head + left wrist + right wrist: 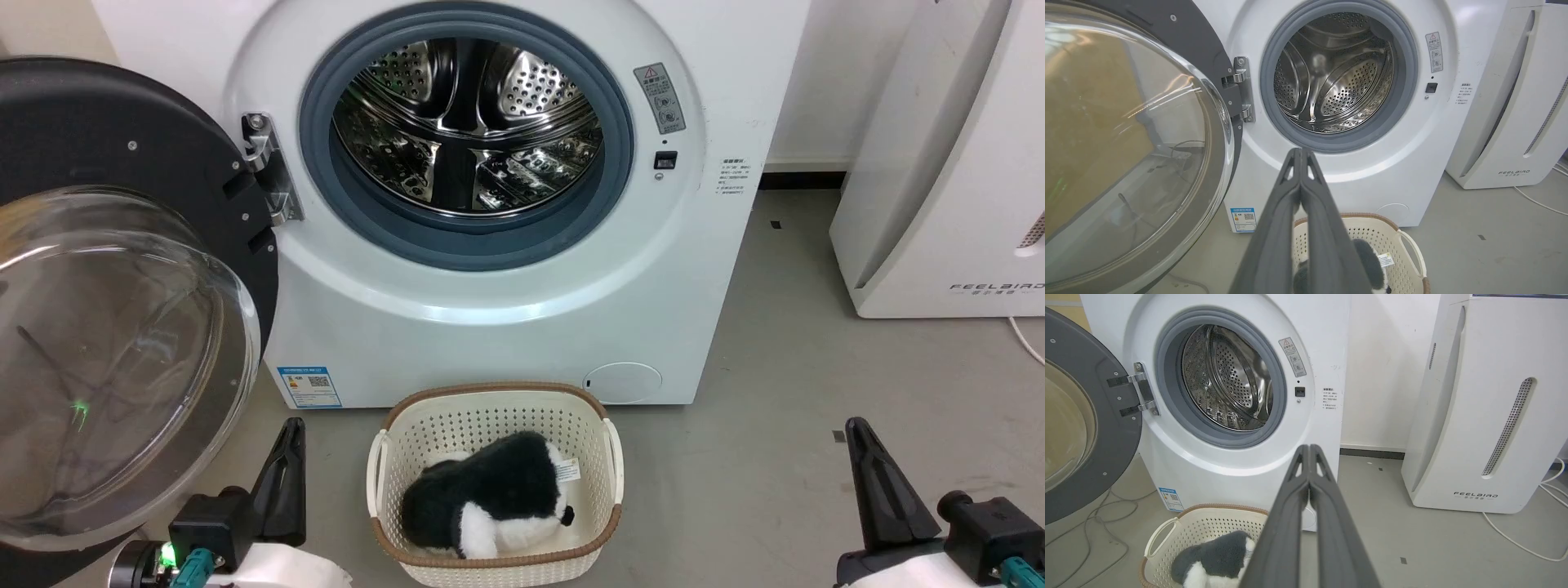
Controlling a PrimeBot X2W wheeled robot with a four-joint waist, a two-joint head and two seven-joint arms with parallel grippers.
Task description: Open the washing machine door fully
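Left pincer (1300,152) was shut, both dark fingers pressed flat together with nothing between them. It hung low over the floor (775,408), close by the lower rim of the washing machine door (106,327). Over on the other side, the right pincer (1309,447) was the same story: closed tight, empty, well apart from the machine and out over bare floor.

Between the two arms sat a cream basket (490,390) with a brown rim, right up near the front of the washing machine (490,327). In it lay a black-and-white plush toy (498,490).

And the door stood wide open! It was swung out to the machine's left on its metal hinge (269,167), black frame and bulging glass bowl facing the head camera. The mouth was fully exposed: grey-blue seal (465,241) all round, and the perforated steel drum (469,122) shining behind it. A blue sticker (309,386) sat low on the front, near the left corner.

To the right stood a white FEELBIRD appliance (939,163) against the wall, and a white cable (1515,539) trailed across the floor beside it.
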